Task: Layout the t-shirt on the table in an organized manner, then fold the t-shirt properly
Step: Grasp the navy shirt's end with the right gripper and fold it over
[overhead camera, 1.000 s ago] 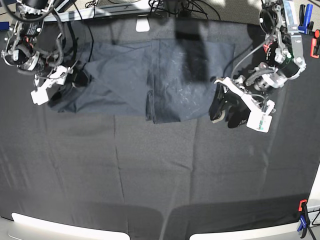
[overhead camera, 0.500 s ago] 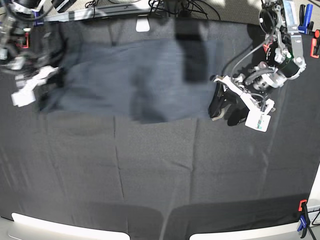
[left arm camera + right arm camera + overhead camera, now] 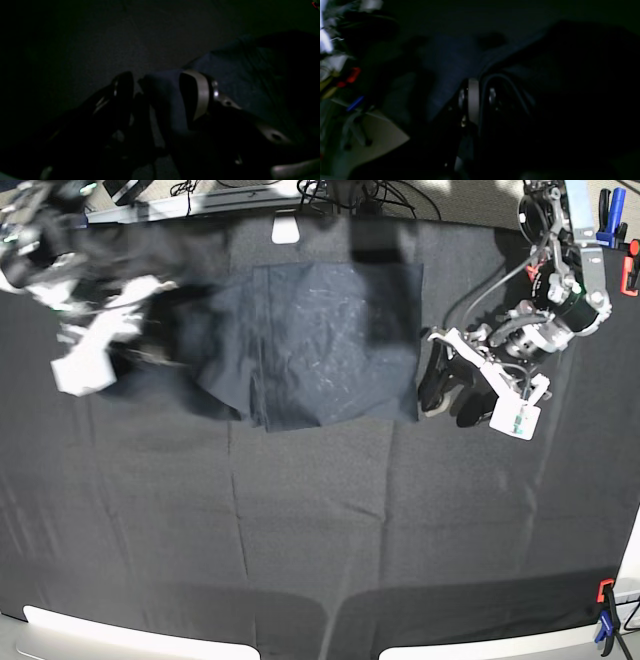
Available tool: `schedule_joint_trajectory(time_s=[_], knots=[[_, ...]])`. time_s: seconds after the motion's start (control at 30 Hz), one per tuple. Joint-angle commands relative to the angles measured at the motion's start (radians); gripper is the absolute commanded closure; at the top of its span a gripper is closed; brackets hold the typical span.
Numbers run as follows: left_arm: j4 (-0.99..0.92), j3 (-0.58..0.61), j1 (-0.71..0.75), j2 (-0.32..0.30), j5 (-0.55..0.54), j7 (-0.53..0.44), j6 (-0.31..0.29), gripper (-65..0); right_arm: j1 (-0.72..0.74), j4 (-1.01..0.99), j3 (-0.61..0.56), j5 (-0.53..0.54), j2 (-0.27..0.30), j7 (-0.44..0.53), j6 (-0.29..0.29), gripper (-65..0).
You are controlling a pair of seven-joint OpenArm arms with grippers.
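The t-shirt [image 3: 320, 345] lies bunched near the far edge of the table [image 3: 320, 530], with my left gripper [image 3: 447, 392] just at its side edge, jaws apart well above the table. My right gripper [image 3: 130, 350] is at the opposite side of the shirt, blurred, jaws together on a thin dark edge of the fabric [image 3: 480, 100]. I judge the risk is that thin pinch slipping, or dragging the shirt off square.
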Motion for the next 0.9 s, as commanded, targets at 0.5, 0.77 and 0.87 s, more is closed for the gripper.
schedule_joint_trajectory(time_s=[0.5, 0.77, 0.87], knots=[[0.019, -0.001, -0.004, -0.006, -0.017, 0.03, 0.001, -30.7, 0.066, 0.025, -0.604, -0.517, -0.084, 0.183, -0.114, 0.0], [0.019, -0.001, -0.004, -0.006, -0.018, 0.037, 0.001, -30.7, 0.114, -0.091, -0.734, -0.682, -0.183, 0.271, -0.154, 0.0], [0.019, -0.001, -0.004, -0.006, -0.017, 0.05, 0.001, -30.7, 0.152, -0.159, -0.745, -0.679, -0.218, 0.271, -0.156, 0.0]])
